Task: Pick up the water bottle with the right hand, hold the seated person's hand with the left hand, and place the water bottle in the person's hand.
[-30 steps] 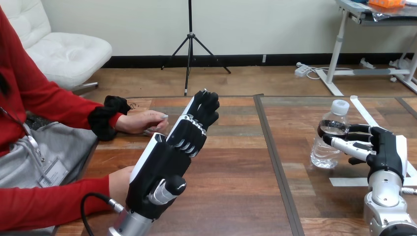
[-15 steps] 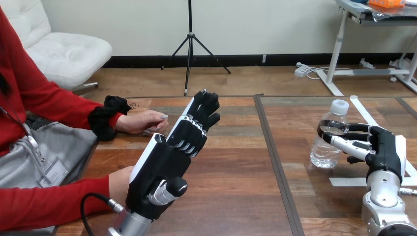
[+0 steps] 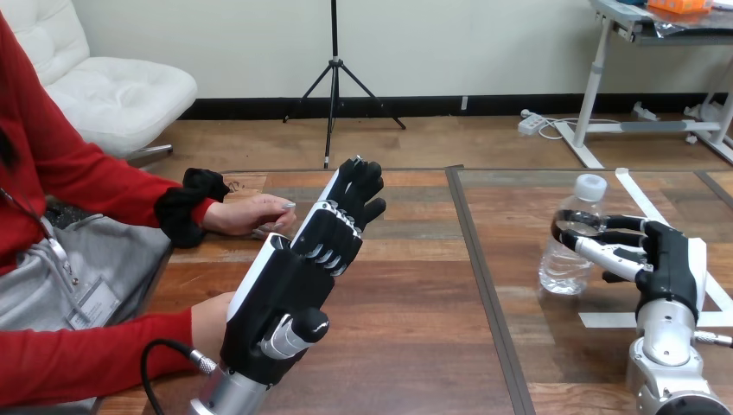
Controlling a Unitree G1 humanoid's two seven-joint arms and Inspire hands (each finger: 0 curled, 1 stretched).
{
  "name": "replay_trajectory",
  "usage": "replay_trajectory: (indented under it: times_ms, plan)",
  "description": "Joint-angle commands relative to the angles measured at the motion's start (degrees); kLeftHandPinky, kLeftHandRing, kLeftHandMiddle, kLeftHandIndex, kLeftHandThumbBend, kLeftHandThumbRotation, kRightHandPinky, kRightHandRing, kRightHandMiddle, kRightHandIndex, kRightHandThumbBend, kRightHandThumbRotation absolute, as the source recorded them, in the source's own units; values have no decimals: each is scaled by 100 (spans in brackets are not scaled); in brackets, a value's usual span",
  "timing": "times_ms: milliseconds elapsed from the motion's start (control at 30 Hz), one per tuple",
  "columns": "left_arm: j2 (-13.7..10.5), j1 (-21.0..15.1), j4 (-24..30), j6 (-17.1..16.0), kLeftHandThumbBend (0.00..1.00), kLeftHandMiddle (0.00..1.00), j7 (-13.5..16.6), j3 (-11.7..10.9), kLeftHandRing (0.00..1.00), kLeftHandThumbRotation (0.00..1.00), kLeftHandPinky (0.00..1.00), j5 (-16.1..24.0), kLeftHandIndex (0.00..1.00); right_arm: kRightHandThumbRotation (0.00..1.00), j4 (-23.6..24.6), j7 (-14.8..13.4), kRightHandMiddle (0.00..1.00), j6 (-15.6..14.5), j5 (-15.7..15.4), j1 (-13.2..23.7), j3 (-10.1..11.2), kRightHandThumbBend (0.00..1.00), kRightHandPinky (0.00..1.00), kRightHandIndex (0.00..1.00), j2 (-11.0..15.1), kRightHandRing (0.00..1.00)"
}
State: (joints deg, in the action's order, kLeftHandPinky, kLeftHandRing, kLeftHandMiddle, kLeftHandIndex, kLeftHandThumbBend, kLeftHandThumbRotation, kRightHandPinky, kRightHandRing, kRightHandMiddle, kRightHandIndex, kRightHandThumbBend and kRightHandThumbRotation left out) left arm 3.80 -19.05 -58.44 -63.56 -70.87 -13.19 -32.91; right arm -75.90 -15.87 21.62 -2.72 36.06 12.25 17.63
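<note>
- My right hand (image 3: 666,264) is at the table's (image 3: 415,303) right side, fingers curled round the upper part of the water bottle (image 3: 564,264). I cannot tell whether its base is off the wood.
- The bottle stands almost upright, with its cap leaning slightly toward my palm.
- My left hand (image 3: 290,285) is raised at the left, fingers straight, and has hold of nothing.
- The person's farther hand (image 3: 246,213) rests on the table to the left of my left hand. The person's nearer hand (image 3: 210,318) lies beside my left wrist.
- Both lie well to the bottle's left, so my left hand is much nearer them. I judge the bottle needs carrying leftward across the table.
</note>
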Motion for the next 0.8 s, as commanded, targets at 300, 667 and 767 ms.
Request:
replay_trajectory:
  times_ms: [300,667,767]
  plan:
    - [49,-372,47,-26,100,100,23,-40,100,78,98,56,100,0,163,104,60,355,-155,181,-197,87,47,58,-102,56]
    - [70,-409,36,19,100,100,11,-21,100,77,99,65,100,4,181,292,70,255,-209,180,-275,96,55,72,-86,66]
    - [72,-412,37,7,100,100,39,-14,100,77,98,85,100,6,184,445,72,262,-149,176,-243,98,57,76,-80,68]
